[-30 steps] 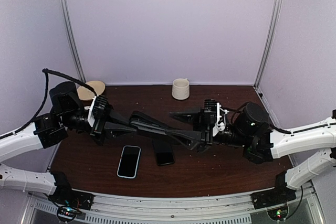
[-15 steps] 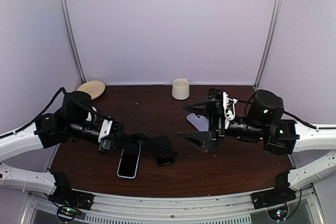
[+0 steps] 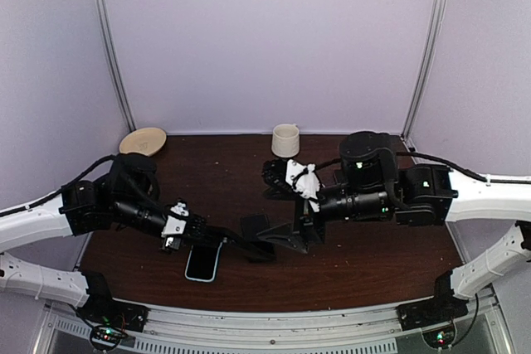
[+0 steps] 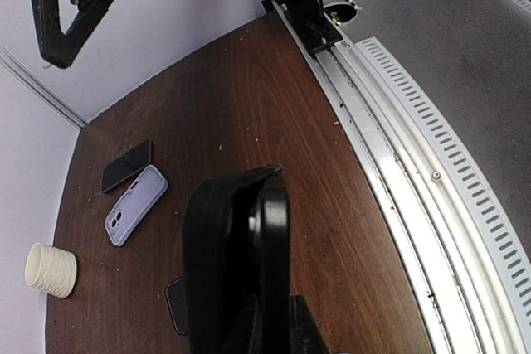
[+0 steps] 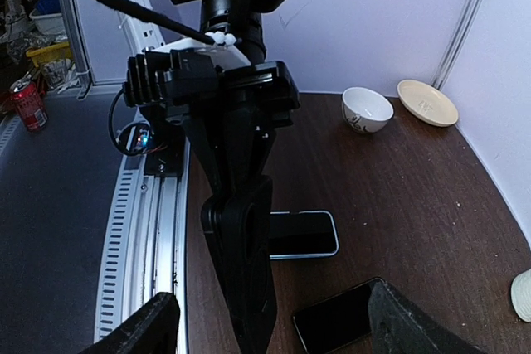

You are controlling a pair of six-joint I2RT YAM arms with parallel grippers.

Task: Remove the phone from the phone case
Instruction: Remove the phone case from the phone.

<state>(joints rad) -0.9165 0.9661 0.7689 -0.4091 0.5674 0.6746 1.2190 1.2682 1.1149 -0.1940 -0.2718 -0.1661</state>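
The right claw (image 3: 271,205) gapes wide and holds nothing. The left claw (image 3: 213,241) is nearly closed on a dark object, holding it above the table. The cased phone (image 3: 203,261) lies screen up on the brown surface (image 3: 365,263), at 7 o'clock from the left claw. A mug (image 3: 284,140) stands at 12 o'clock, against pale walls (image 3: 265,39).

No legible text, brand, number or sign is showing in any of the views. The red can (image 5: 29,104) at the far left of the right wrist view is appearing too small and blurred for any printing on it to be made out.
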